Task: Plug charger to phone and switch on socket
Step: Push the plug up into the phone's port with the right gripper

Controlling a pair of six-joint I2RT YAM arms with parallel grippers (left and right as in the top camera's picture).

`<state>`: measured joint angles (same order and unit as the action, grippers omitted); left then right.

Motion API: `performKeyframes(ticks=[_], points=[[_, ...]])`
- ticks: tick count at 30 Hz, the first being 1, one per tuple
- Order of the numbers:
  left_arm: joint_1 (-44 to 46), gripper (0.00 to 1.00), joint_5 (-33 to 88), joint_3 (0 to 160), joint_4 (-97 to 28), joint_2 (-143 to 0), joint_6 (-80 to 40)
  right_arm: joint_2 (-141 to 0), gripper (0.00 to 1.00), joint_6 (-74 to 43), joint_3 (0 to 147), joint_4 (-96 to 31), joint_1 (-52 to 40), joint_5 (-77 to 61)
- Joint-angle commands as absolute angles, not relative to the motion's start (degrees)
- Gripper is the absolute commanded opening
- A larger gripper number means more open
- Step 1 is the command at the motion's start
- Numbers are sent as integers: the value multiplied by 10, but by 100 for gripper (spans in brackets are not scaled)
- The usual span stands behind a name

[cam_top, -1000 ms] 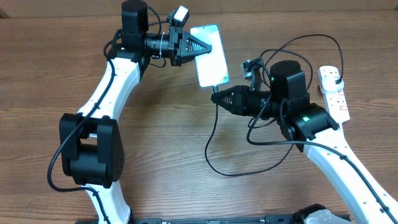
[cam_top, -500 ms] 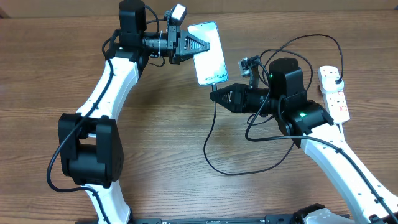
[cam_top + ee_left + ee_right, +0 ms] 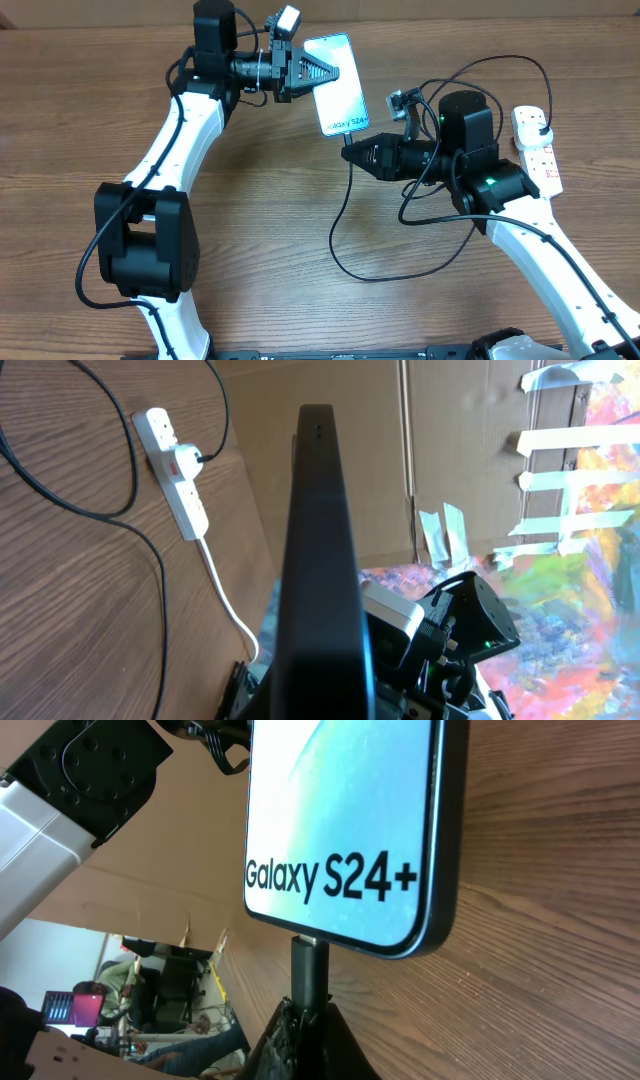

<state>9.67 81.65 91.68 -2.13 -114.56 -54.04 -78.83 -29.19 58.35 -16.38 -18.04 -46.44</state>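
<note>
The phone point(image 3: 336, 84) has a light blue screen with "Galaxy S24+" text and is held tilted above the table. My left gripper point(image 3: 318, 73) is shut on its upper left edge; in the left wrist view the phone point(image 3: 322, 560) shows edge-on. My right gripper point(image 3: 352, 153) is shut on the charger's black connector tip point(image 3: 309, 970), which meets the phone's bottom edge point(image 3: 345, 830). The thin black cable point(image 3: 345, 235) loops over the table to a white plug point(image 3: 541, 130) in the white socket point(image 3: 537, 148).
The socket strip also shows in the left wrist view point(image 3: 176, 472) with its thick white cord point(image 3: 228, 600). The cable loop point(image 3: 500, 62) arcs behind my right arm. Cardboard panels stand beyond the table's far edge.
My right gripper barely moved, keeping the connector at the phone's bottom edge. The phone shifted slightly upward in my left gripper.
</note>
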Motion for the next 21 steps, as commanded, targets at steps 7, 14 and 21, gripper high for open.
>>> performKeyframes(ticks=[7,14,21], points=[[150,4,906,919,-32,-1141,-518,-793,4,-278,599,-124,-146,-434],[152,4,906,919,-32,-1141,-518,-793,4,-278,602,-121,-145,-434],[155,4,906,919,-40,-1141,-509,-793,4,-278,609,-120,-143,-434]])
